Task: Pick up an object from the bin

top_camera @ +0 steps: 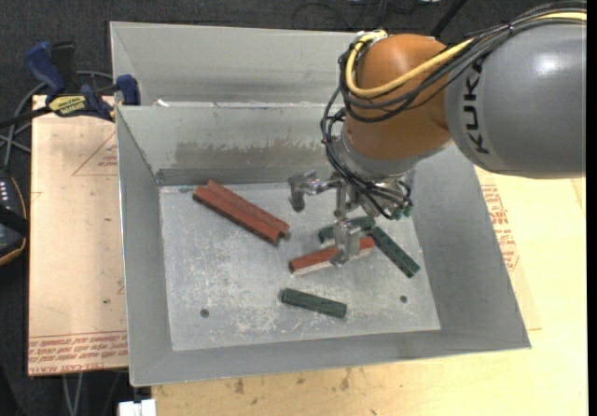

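Claw (343, 251) sat low, right of the bin's (140, 218) middle, at the right end of a short red bar (312, 262); apart or clamped could not be told. A green bar (399, 256) lay beside.

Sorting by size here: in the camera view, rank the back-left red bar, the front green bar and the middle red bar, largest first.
1. Back-left red bar
2-3. Front green bar and middle red bar: too close to call; the pincer covers part of it.
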You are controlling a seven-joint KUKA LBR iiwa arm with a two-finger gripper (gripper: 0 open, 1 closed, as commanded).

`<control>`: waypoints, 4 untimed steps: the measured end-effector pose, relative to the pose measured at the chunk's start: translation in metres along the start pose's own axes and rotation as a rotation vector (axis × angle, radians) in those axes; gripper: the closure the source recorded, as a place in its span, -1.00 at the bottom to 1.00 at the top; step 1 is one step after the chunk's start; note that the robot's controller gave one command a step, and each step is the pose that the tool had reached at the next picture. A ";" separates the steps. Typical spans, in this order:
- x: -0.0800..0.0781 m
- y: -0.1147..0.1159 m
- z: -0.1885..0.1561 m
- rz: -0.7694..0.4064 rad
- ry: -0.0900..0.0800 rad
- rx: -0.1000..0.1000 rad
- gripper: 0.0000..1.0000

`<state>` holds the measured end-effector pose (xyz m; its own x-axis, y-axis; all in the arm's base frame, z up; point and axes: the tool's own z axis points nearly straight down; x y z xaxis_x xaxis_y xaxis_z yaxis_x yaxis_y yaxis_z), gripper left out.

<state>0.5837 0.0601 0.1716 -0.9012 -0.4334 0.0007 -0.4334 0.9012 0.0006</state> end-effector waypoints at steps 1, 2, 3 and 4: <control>0.028 -0.018 0.106 0.011 0.005 -0.003 -1.00; 0.025 -0.018 0.101 0.010 -0.004 0.000 1.00; 0.049 0.008 0.101 0.258 -0.003 0.000 1.00; 0.059 0.014 -0.034 0.238 -0.011 0.002 1.00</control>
<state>0.5246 0.0468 0.2060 -0.9780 -0.2085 -0.0104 -0.2085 0.9780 -0.0007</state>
